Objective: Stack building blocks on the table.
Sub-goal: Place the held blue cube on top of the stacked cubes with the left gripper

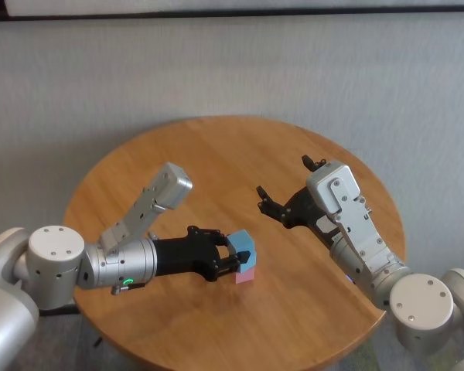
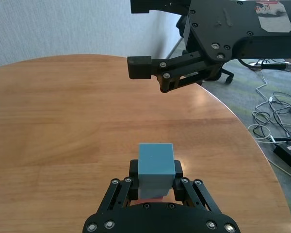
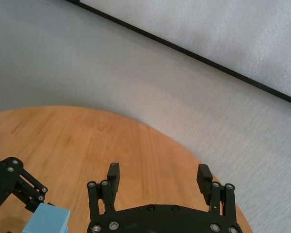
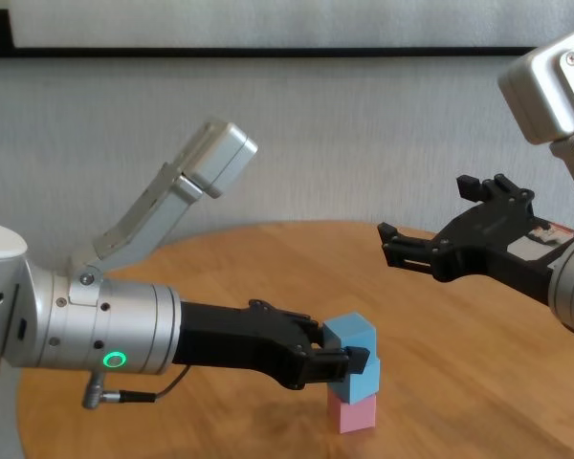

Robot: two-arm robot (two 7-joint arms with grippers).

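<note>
A stack of three building blocks stands on the round wooden table [image 1: 216, 154], near its front middle. A pale pink cube [image 4: 352, 414] is at the bottom, a light blue cube [image 4: 362, 379] sits on it, and a second light blue cube [image 4: 350, 334] is on top, slightly turned. My left gripper [image 1: 233, 261] reaches in from the left, shut on the top blue cube [image 2: 156, 162] with a finger on each side. My right gripper [image 1: 284, 176] is open and empty, hovering above the table to the right of the stack and a little farther back.
A grey wall stands behind the table. In the left wrist view, cables and a power strip [image 2: 281, 121] lie on the floor beyond the table's right edge. Bare tabletop [image 2: 63, 121] lies behind and left of the stack.
</note>
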